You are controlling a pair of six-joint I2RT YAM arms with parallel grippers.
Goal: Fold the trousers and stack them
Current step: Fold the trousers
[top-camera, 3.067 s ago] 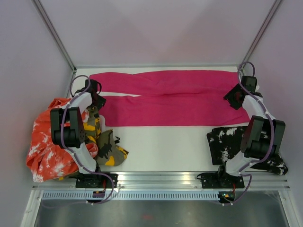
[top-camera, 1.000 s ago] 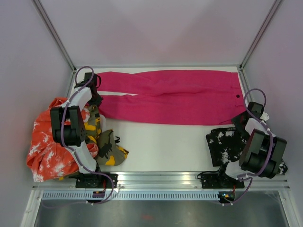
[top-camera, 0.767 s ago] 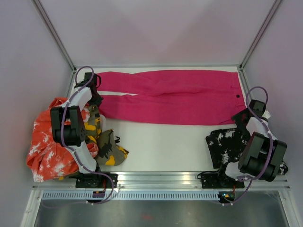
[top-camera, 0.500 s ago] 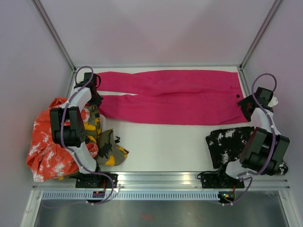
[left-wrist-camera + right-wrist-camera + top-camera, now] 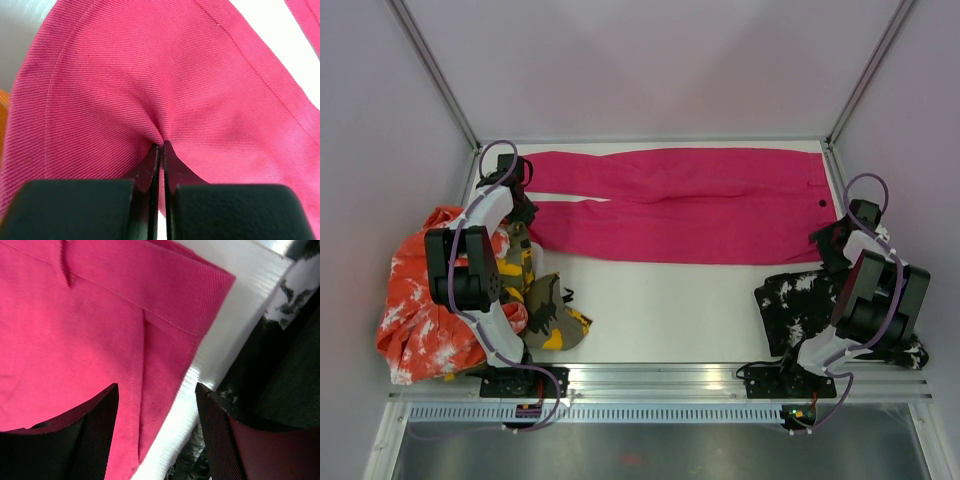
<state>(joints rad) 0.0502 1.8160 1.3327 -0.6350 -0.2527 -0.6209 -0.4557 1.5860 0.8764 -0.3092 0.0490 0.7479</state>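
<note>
The large magenta-pink trousers (image 5: 680, 205) lie spread flat across the back of the table, legs pointing left and waistband at the right. My left gripper (image 5: 526, 214) is at the end of the near leg. In the left wrist view it (image 5: 160, 146) is shut on a pinched fold of the pink cloth (image 5: 150, 80). My right gripper (image 5: 828, 243) hangs over the near right corner of the waistband. It (image 5: 156, 392) stands open there, with the pink waistband corner (image 5: 165, 300) and a strip of white table between the fingers and nothing gripped.
Orange-white mottled trousers (image 5: 420, 300) are heaped at the left edge, with a camouflage pair (image 5: 548, 312) beside them. Black, white-splattered trousers (image 5: 805, 300) lie by the right arm's base and show dark in the right wrist view (image 5: 280, 360). White table (image 5: 670, 300) shows at the front middle.
My right gripper swung up along the waistband's right end and came back down to its near corner, opening slightly. The left gripper shut on the end of the near pink leg and shifted it slightly.
</note>
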